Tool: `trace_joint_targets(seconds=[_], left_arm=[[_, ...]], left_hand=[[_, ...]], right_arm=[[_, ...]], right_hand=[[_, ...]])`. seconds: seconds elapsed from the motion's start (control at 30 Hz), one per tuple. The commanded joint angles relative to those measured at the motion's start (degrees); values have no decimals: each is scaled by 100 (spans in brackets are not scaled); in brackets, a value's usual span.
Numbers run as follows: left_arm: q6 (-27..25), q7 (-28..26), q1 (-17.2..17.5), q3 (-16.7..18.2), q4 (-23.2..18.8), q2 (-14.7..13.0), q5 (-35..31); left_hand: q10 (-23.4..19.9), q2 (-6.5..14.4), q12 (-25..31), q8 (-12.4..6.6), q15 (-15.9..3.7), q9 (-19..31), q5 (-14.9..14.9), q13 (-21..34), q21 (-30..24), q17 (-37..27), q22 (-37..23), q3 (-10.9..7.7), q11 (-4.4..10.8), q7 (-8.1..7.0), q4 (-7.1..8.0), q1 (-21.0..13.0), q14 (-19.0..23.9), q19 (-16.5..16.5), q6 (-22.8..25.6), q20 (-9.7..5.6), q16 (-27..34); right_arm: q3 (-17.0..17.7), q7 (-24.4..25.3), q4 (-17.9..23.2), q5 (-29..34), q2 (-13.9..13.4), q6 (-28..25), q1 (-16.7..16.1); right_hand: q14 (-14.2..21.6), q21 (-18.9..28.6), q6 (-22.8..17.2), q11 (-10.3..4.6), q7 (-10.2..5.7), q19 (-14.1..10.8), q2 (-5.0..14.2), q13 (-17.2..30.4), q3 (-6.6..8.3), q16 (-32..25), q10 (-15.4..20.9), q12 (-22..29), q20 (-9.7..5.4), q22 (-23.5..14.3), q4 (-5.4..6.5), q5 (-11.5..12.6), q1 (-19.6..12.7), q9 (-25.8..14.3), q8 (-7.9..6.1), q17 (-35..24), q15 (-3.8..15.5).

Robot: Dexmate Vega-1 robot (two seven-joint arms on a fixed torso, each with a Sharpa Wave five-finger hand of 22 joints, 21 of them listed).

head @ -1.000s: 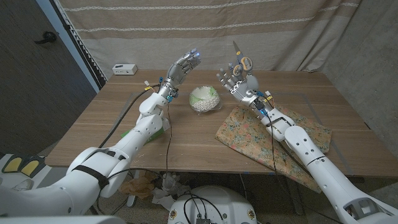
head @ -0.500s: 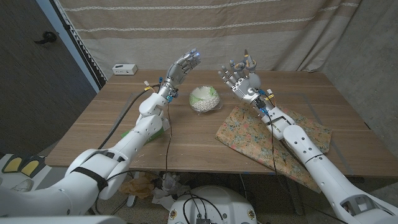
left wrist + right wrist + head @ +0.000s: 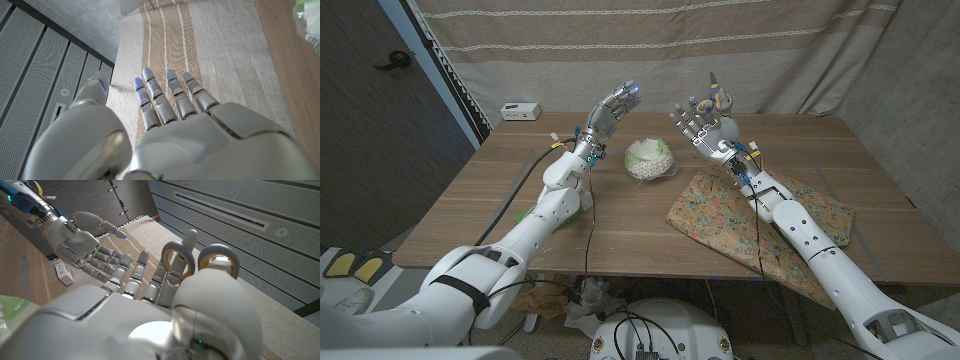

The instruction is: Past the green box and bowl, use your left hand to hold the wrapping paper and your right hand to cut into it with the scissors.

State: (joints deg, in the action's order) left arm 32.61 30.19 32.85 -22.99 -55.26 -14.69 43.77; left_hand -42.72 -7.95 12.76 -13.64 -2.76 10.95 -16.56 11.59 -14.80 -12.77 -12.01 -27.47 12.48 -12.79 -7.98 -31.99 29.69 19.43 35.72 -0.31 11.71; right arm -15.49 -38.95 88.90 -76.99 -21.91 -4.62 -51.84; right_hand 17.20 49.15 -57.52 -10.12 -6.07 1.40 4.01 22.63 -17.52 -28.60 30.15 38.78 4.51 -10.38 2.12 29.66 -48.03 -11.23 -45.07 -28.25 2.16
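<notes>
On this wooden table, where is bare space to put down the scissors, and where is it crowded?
Free: the wide bare wood of the wooden table on the robot's left side, beside the left arm, and the far strip behind the green-and-white bowl. Crowded: the right half, where the floral wrapping paper lies under the right arm. The right hand holds the grey-handled scissors raised above it.

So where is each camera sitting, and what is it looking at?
Head view: on the robot's head, looking down at the table; both arms show.
Left wrist view: on the left wrist, facing the curtain; the left hand shows.
Right wrist view: on the right wrist; the right hand holds the scissors.
Shared: the left hand shows in all three.
</notes>
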Motion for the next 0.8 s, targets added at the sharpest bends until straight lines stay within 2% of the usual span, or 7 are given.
trace_joint_targets(seconds=[0.03,0.2,0.33,0.37,0.47,0.53,0.8], left_arm=[[67,-68,78,-7,-70,-2,1],[74,-75,91,-11,-75,6,8],[78,-96,102,-15,-87,5,1],[82,-94,102,-15,-82,8,4],[80,-89,102,-16,-77,13,12],[94,-74,96,-17,-63,17,13],[103,-118,134,-16,-132,-1,2]], left_hand=[[-53,50,29,-45,-939,-2,-13,8,-27,-20,-15,17,-21,3,-15,-27,7,19,63,-29,50],[-53,50,27,-44,-939,-3,-13,8,-27,-20,-15,17,-21,3,-15,-29,7,19,72,-32,51],[-56,50,27,-42,-938,-3,-12,8,-27,-20,-15,17,-21,3,-15,-30,7,19,78,-28,51],[-56,50,27,-42,-938,-3,-12,8,-27,-20,-15,17,-21,2,-15,-30,7,19,80,-30,51],[-59,51,27,-40,-938,-4,-12,8,-27,-19,-15,17,-22,2,-15,-31,9,19,87,-32,52],[-61,51,27,-40,-938,-4,-12,7,-28,-19,-15,17,-22,2,-15,-31,9,21,90,-36,53],[-66,51,26,-37,-938,-5,-11,7,-28,-19,-15,18,-22,2,-15,-33,9,21,102,-34,53]], right_arm=[[-8,130,93,39,-66,-26,-39],[-11,248,155,42,-100,-55,-65],[-10,303,188,21,-108,-73,-80],[-10,282,182,7,-104,-77,-79],[-5,335,210,6,-104,-67,-96],[5,353,244,38,-112,-19,-122],[11,417,291,-5,-124,-34,-149]], right_hand=[[160,-21,-33,28,44,-120,-23,-104,2,-56,309,32,30,-18,-70,52,-32,-173,-112,51,956],[356,-56,-232,-83,81,-274,14,-353,73,-119,862,21,-42,-21,-159,86,-150,-508,-478,136,982],[548,-104,-195,-145,73,-388,45,-563,115,-213,1531,59,-90,-25,-228,90,-238,-912,-869,179,992],[594,-117,-237,-157,94,-406,76,-567,132,-238,1694,97,-90,-25,-237,92,-256,-976,-961,185,1002],[713,-122,-275,-159,119,-454,95,-518,146,-290,1881,179,-119,-26,-255,94,-286,-1001,-1040,186,1028],[893,-146,-388,-163,156,-527,94,-283,154,-369,2193,437,-144,-30,-292,91,-325,-1098,-1250,178,1031],[960,-169,-283,-146,164,-569,32,-104,117,-402,2139,527,-152,-32,-301,73,-295,-1067,-1259,171,1043]])
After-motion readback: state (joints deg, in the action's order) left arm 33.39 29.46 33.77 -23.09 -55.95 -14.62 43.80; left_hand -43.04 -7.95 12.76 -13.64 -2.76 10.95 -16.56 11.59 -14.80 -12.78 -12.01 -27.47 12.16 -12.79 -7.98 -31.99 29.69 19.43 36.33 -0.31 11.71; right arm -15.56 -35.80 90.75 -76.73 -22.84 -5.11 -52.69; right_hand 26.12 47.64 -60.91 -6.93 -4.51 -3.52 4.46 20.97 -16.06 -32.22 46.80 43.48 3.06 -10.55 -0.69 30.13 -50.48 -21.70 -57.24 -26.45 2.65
